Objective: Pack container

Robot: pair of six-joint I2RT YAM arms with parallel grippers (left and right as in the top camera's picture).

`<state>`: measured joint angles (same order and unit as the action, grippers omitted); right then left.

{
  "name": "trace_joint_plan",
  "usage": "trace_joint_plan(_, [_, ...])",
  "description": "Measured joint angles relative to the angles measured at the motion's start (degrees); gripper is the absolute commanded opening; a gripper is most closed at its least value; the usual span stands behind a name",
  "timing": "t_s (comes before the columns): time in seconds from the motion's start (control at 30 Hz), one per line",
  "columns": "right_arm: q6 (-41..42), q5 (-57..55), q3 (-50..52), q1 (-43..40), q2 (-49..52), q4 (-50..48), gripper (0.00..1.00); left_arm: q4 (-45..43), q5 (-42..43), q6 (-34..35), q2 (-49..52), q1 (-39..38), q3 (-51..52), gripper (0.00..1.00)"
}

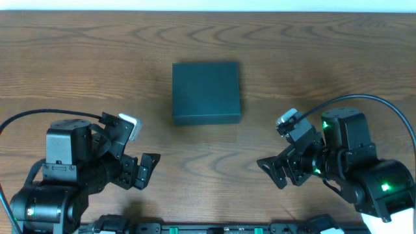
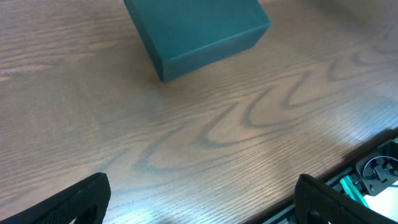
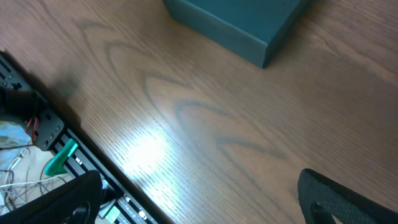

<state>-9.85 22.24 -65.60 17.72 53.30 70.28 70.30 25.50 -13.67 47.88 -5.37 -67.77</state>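
The container [image 1: 206, 92] is a dark teal square box with its lid shut, standing in the middle of the wooden table. It also shows at the top of the left wrist view [image 2: 196, 31] and at the top of the right wrist view [image 3: 239, 22]. My left gripper [image 1: 144, 171] is open and empty near the front left, well short of the box; its fingers show in its own view [image 2: 202, 202]. My right gripper [image 1: 272, 171] is open and empty near the front right, its fingers at the bottom corners of its own view [image 3: 199, 199]. No snack packets are in view.
A black rail with cables and green parts [image 3: 43, 149] runs along the table's front edge, also seen in the left wrist view [image 2: 373, 171]. Bare wood [image 1: 208, 156] lies between the grippers and the box.
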Motion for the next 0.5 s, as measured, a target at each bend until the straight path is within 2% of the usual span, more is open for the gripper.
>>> trace_joint_plan(0.37, [0.2,0.0,0.0,0.0,0.0,0.0,0.99,0.0,-0.3,0.2,0.0,-0.1,0.0,0.96])
trace_joint_plan(0.5, [0.2,0.0,0.0,0.0,0.0,0.0,0.99,-0.6,-3.0,-0.2,-1.6,-0.4,0.1,0.96])
